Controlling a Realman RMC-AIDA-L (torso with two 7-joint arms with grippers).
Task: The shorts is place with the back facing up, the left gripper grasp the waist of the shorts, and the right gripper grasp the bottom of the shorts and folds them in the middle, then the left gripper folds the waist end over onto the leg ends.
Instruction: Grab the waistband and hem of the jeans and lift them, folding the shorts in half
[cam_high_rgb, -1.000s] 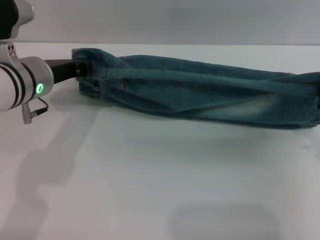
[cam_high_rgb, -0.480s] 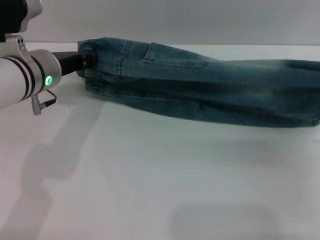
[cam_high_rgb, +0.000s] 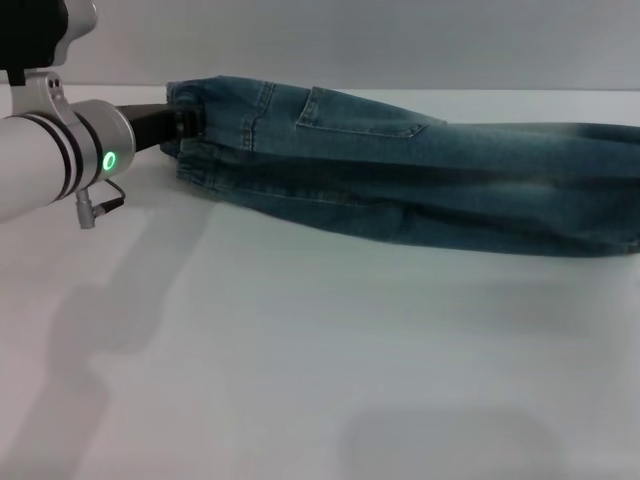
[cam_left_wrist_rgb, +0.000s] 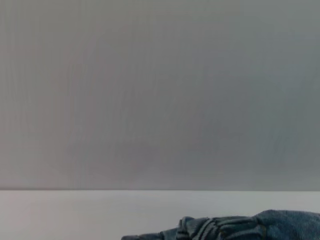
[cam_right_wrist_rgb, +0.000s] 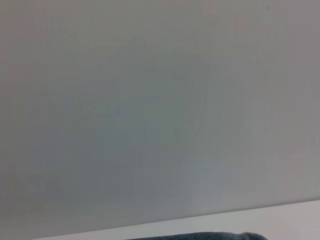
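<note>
— Where are the shorts (cam_high_rgb: 420, 185) right now?

— Folded lengthwise into a long narrow strip on the white table (cam_high_rgb: 300, 360), stretched across its far part. One patch pocket (cam_high_rgb: 355, 115) faces up, not far from the waist (cam_high_rgb: 195, 135).

— And the waist itself?

— It's the crinkled end of the strip, on the robot's left. The left gripper (cam_high_rgb: 180, 125) sits right at that end, its black fingers pinched shut on the gathered band, and the waist looks raised a little off the table where it's held. The white arm with its green light (cam_high_rgb: 108, 160) reaches in from beyond the waist, away from the legs.

— The leg ends?

— At the opposite end from the waist, running out past the edge of what I can see, so the hems aren't clear.

— The right gripper?

— Can't see it from here. Its wrist camera only catches a sliver of denim (cam_right_wrist_rgb: 200, 236), so I can't tell what its fingers are doing
</note>
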